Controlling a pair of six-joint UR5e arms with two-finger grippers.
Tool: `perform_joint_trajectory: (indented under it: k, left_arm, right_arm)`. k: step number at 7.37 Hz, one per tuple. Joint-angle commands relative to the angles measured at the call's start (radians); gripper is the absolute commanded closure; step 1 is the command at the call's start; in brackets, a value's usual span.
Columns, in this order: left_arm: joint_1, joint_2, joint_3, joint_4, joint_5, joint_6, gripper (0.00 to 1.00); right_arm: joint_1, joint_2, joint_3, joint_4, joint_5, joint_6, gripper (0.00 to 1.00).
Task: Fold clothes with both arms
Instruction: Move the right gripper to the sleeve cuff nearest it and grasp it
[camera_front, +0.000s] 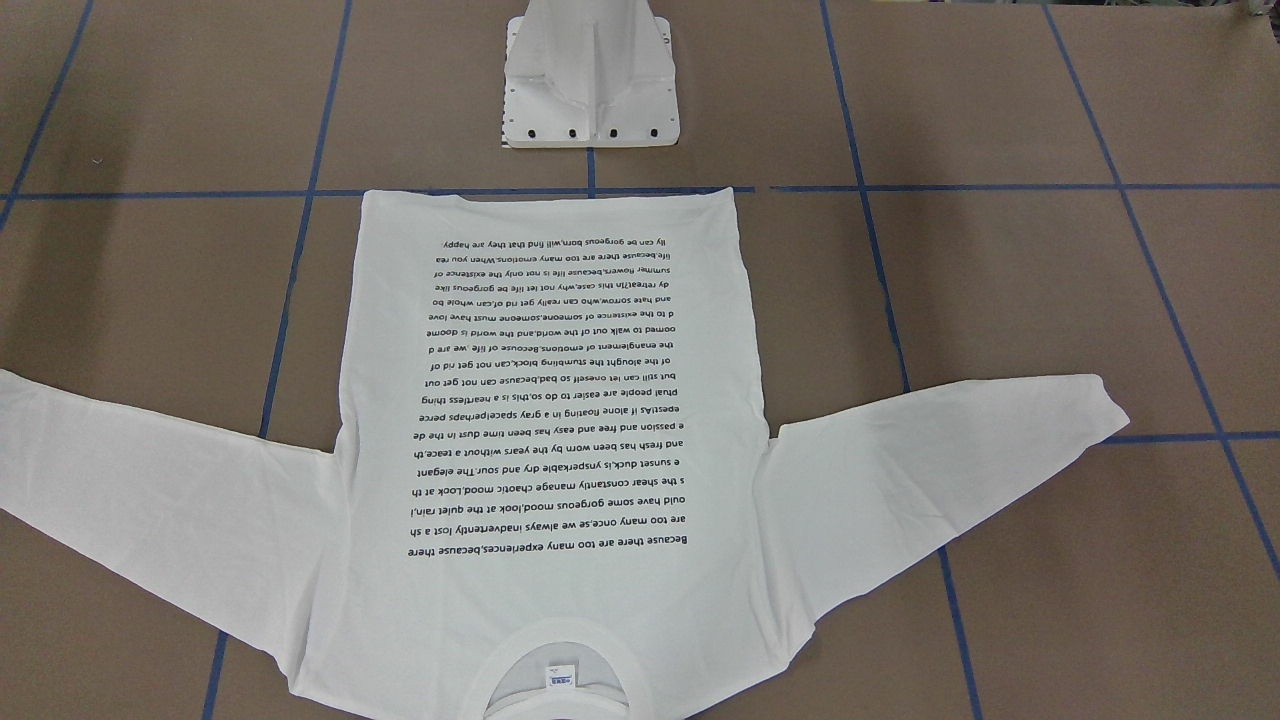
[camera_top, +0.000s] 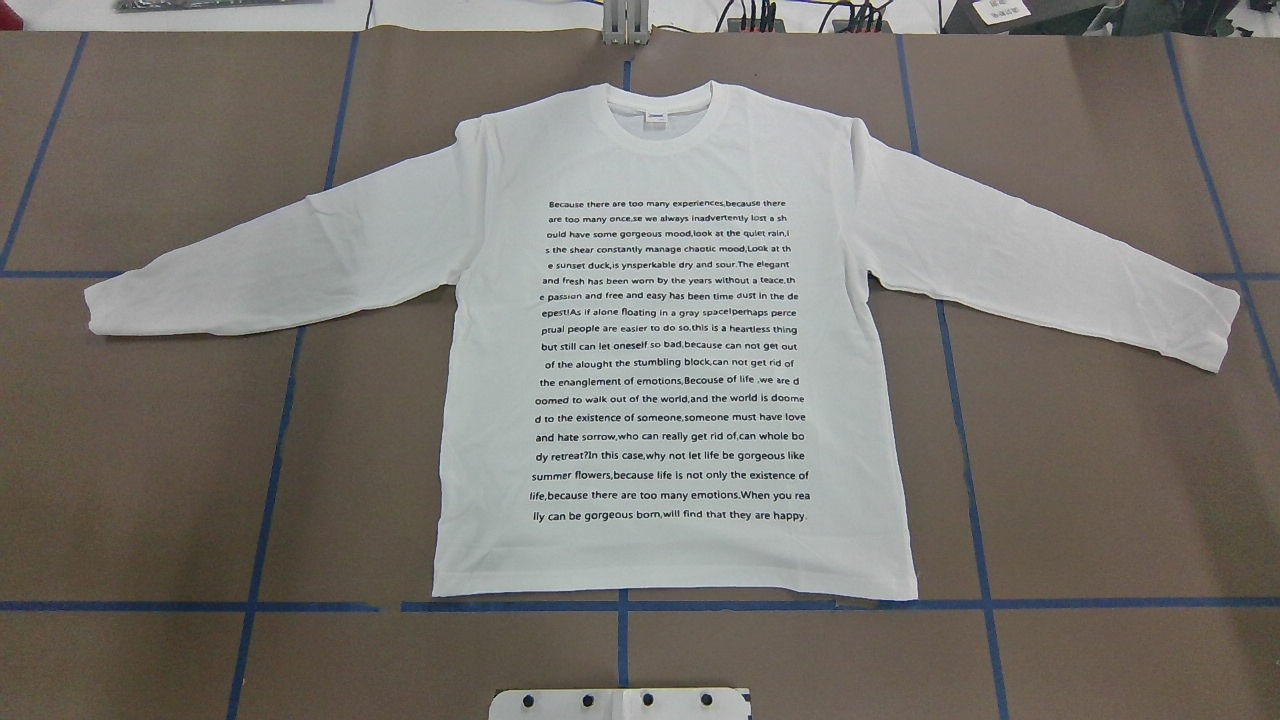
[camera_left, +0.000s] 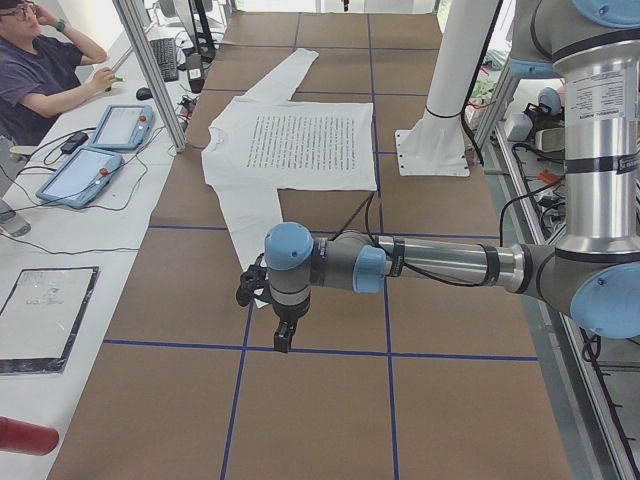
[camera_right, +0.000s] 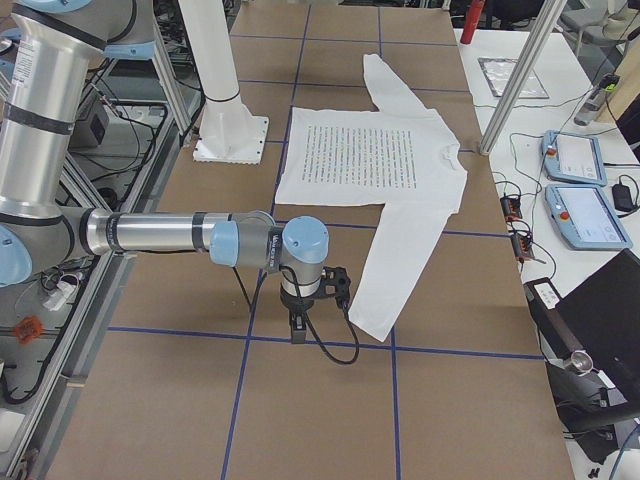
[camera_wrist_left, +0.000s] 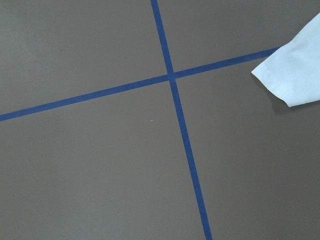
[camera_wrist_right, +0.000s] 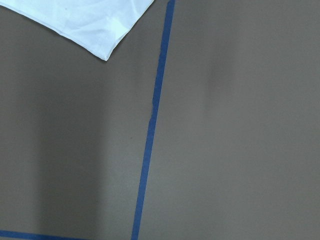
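White long-sleeved T-shirt (camera_top: 675, 350) with black text lies flat, print up, on the brown taped table (camera_top: 150, 450); the left black gripper (camera_left: 283, 338) and right black gripper (camera_right: 297, 325), jaw openings impossible to tell, hang near its cuffs and should pinch both evenly.

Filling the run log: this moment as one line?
white long-sleeved T-shirt: flat, text up, sleeves spread | left gripper, right gripper: beside cuffs, shirt untouched

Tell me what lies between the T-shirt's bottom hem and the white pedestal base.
Only bare brown table crossed by blue tape separates the T-shirt hem from the pedestal base; the overhead view shows it.
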Motion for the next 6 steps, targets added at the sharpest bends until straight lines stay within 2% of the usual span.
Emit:
perform_joint_trajectory:
  k: [1, 4, 6]
  left_arm:
    - [0.023, -0.001, -0.002, 0.0, -0.002, 0.0, 0.0]
    - [0.029, -0.008, -0.031, -0.009, -0.003, -0.009, 0.0]
    - [0.031, -0.042, -0.019, -0.093, 0.006, -0.011, 0.0]
  right_arm:
    - [0.0, 0.0, 0.0, 0.001, 0.009, 0.002, 0.0]
    - [-0.017, 0.049, 0.0, 0.003, 0.014, 0.008, 0.0]
    - [-0.057, 0.176, -0.002, 0.003, 0.02, 0.014, 0.0]
